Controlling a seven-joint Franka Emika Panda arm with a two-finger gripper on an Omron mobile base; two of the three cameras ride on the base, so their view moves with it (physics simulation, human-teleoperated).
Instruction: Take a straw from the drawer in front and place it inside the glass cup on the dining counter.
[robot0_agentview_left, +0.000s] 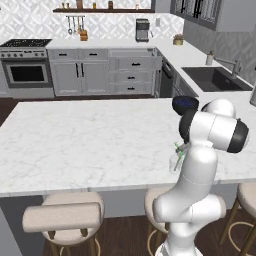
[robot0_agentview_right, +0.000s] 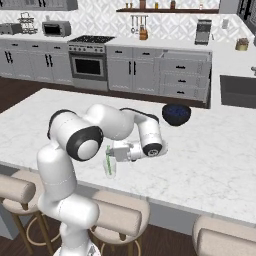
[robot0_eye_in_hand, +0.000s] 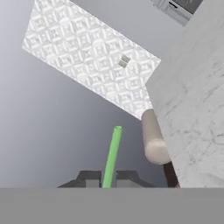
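**No readable text**

No words, labels, brands, numbers or signs can be read in any of the views. The coffee machine (robot0_agentview_left: 142, 29), the oven (robot0_agentview_right: 88, 65) and the microwave (robot0_agentview_right: 55, 28) are too small and soft to show any lettering, and the marble counter (robot0_agentview_left: 90, 140) and cabinet fronts carry no markings.

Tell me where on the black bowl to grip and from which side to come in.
Grip the black bowl by its rim, probably the edge nearest the arm, coming down from above with one finger inside the wall and one outside. It sits upright and open-topped on the dining counter, and looks too wide to span; the thin rim suits a pinch.
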